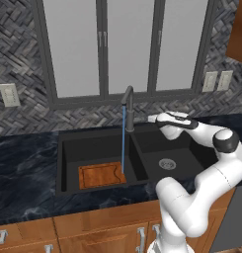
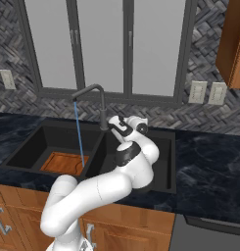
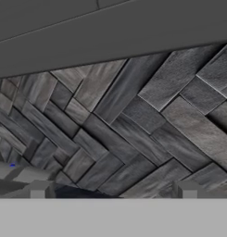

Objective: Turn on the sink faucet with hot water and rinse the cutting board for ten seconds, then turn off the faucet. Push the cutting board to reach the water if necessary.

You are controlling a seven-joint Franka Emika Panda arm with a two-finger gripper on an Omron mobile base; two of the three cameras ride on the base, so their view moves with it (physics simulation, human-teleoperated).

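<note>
- White and dark, the gripper (image 1: 153, 119) hangs over the rear of the right-hand basin; its fingers (image 3: 188, 189) stand wide apart and nothing is between them.
- Just to the gripper's left rises the sink faucet (image 1: 128, 106), a slim dark grey post; the fingertips are near the post, and whether they touch it cannot be told.
- In the hand view the fingers point at the grey herringbone tile wall (image 3: 133, 129), with a flat grey window sill (image 3: 110, 37) above it.
- Below the gripper lies the sink (image 1: 93, 137), matte black with a centre divider; a round metal drain (image 1: 167, 163) sits on the floor of the basin beneath the hand.
- Left of the gripper, past the faucet, the water (image 1: 124, 138) falls from the spout as a thin straight blue line into the other basin.
- Further left and lower, the cutting board (image 1: 101, 175) lies flat on the floor of that far basin, reddish-brown wood with a grooved border; the stream lands at the board's edge nearest the divider.
- Around the sink runs a dark marbled counter (image 1: 23, 173), with wooden cabinets (image 1: 102, 234) under its front edge.
- Beyond the hand, above the tiles, stand tall pale window panes (image 1: 127, 44) in grey frames.
- On the wall to the gripper's right is a pair of pale outlets (image 1: 217, 81); far to its left, one more outlet (image 1: 9, 94).
</note>
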